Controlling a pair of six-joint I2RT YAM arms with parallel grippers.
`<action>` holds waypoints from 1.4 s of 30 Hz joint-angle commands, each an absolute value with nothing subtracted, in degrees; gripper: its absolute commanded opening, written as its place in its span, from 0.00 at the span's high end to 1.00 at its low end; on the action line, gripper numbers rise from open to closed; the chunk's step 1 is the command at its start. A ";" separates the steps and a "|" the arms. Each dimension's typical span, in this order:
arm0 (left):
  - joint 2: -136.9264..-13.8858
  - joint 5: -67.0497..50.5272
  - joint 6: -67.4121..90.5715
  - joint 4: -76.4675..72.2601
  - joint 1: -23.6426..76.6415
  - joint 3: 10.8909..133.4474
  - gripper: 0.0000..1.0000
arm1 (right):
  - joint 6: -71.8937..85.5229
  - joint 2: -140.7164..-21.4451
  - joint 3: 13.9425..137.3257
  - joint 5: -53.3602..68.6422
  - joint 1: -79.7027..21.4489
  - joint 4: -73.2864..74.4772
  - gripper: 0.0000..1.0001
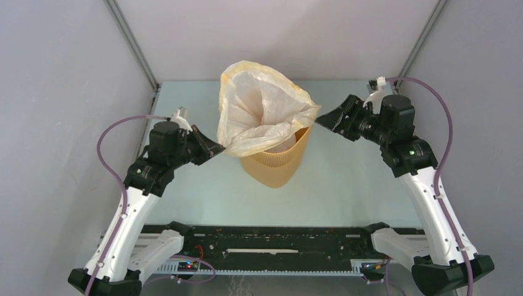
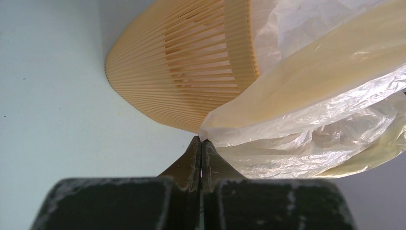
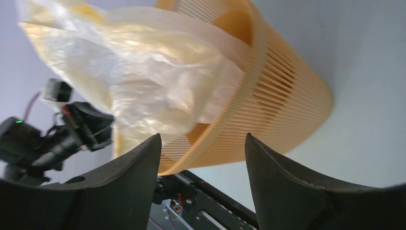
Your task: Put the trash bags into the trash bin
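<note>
- left gripper (image 1: 217, 148): jaws squeezed fully together, and they've got the lower-left edge of the trash bag (image 1: 259, 105) pinched right at the tips. The left wrist view shows the film bunching to a corner exactly where the fingertips (image 2: 196, 148) meet.
- right gripper (image 1: 322, 118): jaws wide apart with nothing between them. It sits just beside the bag's right rim, but I can't tell if it's actually touching.
- the bag is mostly above the trash bin (image 1: 274, 163). Its mouth flares open and wrinkly, the yellowish rim sticks up high at the back, and its lower part drapes into and over the bin's mouth.
- the bin stands on the pale table (image 1: 345, 185), about midway between the two arms, with its slotted band facing the near side.
</note>
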State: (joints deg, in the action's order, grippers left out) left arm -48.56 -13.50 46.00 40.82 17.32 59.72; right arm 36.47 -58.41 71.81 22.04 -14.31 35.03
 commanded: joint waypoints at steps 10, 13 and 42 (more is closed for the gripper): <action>-49.28 -16.44 44.56 37.40 16.79 59.95 1.00 | 53.82 -62.15 69.68 28.02 -14.42 20.56 0.24; -48.99 -16.54 44.47 37.41 16.84 59.73 1.00 | 54.25 -62.67 68.69 27.03 -15.42 18.89 0.34; -47.44 -9.49 40.77 44.30 15.91 65.29 1.00 | 34.52 -54.14 66.80 25.45 -8.73 36.44 1.00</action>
State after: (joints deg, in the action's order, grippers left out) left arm -50.46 -9.67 41.58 41.52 17.10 59.92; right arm 35.44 -59.18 66.63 23.59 -10.41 35.77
